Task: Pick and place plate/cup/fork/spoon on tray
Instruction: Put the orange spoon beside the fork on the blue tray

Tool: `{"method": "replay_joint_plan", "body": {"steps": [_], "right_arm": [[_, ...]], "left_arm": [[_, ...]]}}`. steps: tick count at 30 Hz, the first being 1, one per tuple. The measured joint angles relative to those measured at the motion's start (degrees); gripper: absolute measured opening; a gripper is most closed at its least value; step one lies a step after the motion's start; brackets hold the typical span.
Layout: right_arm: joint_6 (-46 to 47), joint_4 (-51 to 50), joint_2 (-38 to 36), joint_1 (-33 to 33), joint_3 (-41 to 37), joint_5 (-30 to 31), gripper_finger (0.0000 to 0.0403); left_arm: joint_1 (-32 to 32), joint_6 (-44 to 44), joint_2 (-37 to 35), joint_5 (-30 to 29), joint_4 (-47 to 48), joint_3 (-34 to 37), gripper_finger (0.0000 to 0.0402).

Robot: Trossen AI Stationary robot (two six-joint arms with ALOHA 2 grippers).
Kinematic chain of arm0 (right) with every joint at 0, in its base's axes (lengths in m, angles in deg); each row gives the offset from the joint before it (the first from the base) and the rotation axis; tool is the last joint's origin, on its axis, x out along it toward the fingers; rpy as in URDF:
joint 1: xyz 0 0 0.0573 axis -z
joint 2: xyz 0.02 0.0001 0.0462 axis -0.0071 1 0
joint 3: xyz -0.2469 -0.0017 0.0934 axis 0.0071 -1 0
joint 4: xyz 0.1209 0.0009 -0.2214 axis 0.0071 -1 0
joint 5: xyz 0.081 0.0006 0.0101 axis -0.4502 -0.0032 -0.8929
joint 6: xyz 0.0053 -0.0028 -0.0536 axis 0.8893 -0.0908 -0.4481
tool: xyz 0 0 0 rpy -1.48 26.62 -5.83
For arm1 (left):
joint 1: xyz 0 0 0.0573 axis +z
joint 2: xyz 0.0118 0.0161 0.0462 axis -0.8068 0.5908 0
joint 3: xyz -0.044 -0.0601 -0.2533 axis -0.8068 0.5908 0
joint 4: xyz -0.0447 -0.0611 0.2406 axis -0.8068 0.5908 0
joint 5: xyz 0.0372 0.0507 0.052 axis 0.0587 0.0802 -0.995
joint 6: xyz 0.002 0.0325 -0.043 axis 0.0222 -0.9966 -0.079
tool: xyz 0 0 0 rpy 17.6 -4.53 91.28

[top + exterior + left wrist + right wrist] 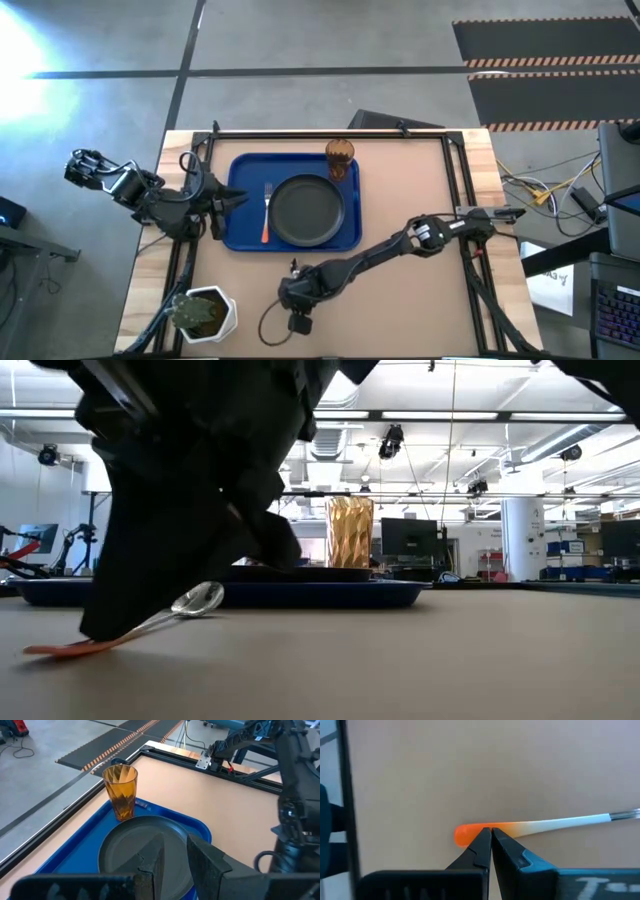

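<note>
The blue tray [243,172] lies at the table's far left. On it are the dark plate [308,210], the amber cup [340,158] standing at its far edge, and the orange-handled fork [267,212] left of the plate. The spoon [545,824] lies on the bare table near the tray. Its silver bowl [198,600] sits higher than its orange end [55,649]; in the high view the right arm hides it. My right gripper [490,829] is shut at that orange end. My left gripper [172,847] hovers open over the tray's left edge. My right gripper's shut fingertips [482,837] stand at the spoon's orange handle [470,831], close to its free end. They come from above, slanting down. The handle runs sideways behind the tips and shows on both sides of them. Whether they press on it or only hover in front, I cannot tell.
A white pot with a green plant [205,312] stands at the table's near left corner. Black frame rails [330,131] run along the far and side edges. A cable loop [272,326] hangs by the right wrist. The table's right half is bare brown board [420,180].
</note>
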Motion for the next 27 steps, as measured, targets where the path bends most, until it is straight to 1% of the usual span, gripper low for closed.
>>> {"method": "replay_joint_plan", "body": {"steps": [5,9,24,27], "right_arm": [[-3.25,0.05,0.03,2.29,0.0,0.08,0.0008],[-3.84,0.09,0.04,2.91,0.0,0.16,0.0008],[-3.84,-0.64,0.0,0.2,4.08,3.41,0.0009],[-4.06,-1.24,0.0,-0.23,5.28,5.48,0.0009]], "left_arm": [[0.0,0.0,-0.07,0.04,0.02,0.0,0.0066],[0.0,0.0,-0.07,0.09,0.0,0.0,0.0066],[0.0,0.0,0.54,0.14,0.0,0.0,0.0066],[0.0,0.35,0.81,0.15,0.0,0.0,0.0066]]}}
